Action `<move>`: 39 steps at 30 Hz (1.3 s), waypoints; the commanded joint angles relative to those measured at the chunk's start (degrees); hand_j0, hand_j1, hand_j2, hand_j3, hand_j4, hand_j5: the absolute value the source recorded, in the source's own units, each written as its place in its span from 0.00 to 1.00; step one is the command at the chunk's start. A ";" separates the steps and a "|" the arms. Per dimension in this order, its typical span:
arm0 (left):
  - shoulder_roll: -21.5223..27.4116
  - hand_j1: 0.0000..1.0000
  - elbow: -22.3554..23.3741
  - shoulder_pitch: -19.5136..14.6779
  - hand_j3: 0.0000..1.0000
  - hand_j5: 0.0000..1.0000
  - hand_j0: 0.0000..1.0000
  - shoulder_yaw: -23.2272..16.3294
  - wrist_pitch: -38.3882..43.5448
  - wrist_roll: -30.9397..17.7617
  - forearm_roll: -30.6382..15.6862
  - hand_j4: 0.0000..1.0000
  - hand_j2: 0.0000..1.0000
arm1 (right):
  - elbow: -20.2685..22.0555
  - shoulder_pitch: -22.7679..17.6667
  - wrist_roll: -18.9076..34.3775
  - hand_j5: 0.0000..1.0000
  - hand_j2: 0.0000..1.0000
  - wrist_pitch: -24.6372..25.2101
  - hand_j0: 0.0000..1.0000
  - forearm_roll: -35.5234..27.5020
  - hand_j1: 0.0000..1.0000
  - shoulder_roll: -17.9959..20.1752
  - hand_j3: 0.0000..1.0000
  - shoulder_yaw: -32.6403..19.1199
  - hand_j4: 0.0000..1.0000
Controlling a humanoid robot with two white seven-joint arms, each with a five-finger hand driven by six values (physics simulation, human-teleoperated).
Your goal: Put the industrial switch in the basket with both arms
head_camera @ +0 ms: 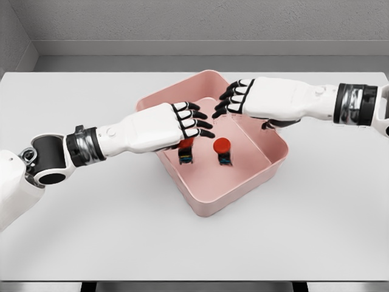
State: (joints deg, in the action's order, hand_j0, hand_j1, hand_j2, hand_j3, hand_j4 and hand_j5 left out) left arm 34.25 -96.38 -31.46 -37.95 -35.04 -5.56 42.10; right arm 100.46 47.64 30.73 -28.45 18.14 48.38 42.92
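Observation:
A pink basket (267,173) sits on the white table, turned corner-on to me. Inside it stand two industrial switches with red caps on dark bases: one switch (222,151) in the middle, fully visible, and another switch (186,151) partly hidden under my left hand. My left hand (193,121) reaches in from the left and hovers over the basket with fingers extended, holding nothing. My right hand (234,97) comes in from the right above the basket's far side, fingers relaxed and also holding nothing. The two hands' fingertips nearly meet over the basket.
The white table (109,231) stretches wide around the basket. A grey wall runs behind the table's far edge.

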 commanded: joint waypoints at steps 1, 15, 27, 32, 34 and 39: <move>0.03 1.00 0.14 0.00 1.00 1.00 1.00 0.07 0.04 0.03 -0.44 1.00 1.00 | 0.00 0.00 -0.14 1.00 1.00 0.15 1.00 -0.21 1.00 0.66 1.00 -0.82 1.00; -0.76 1.00 0.05 -0.18 1.00 1.00 1.00 0.25 0.04 0.64 -2.11 1.00 1.00 | -0.09 -8.78 -0.32 1.00 1.00 -0.73 1.00 -0.30 1.00 11.12 1.00 -13.12 1.00; -1.90 1.00 2.77 -1.49 1.00 1.00 1.00 -0.28 0.04 0.29 -0.97 1.00 1.00 | -0.09 -13.97 -0.49 1.00 1.00 -2.93 1.00 -0.30 1.00 11.47 1.00 -14.62 1.00; -1.90 1.00 5.94 -1.41 1.00 1.00 1.00 -1.07 0.04 0.20 -1.50 1.00 1.00 | -0.09 -13.97 -0.49 1.00 1.00 -2.93 1.00 -0.21 1.00 11.47 1.00 -14.62 1.00; -1.55 1.00 6.20 -1.41 1.00 1.00 1.00 -0.98 0.04 0.47 -1.85 1.00 1.00 | -0.09 -13.97 -0.49 1.00 1.00 -2.93 1.00 -0.21 1.00 11.47 1.00 -14.71 1.00; 5.92 1.00 5.50 -1.49 1.00 1.00 1.00 -0.10 0.04 0.64 -10.98 1.00 1.00 | -0.09 -13.97 -0.49 1.00 1.00 -2.93 1.00 -0.21 1.00 11.47 1.00 -14.71 1.00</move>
State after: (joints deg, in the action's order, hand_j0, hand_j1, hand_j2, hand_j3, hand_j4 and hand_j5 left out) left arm 36.94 -90.77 -32.96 -38.38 -35.03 -5.06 35.57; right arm 100.37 33.66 30.26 -31.50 18.15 59.79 28.27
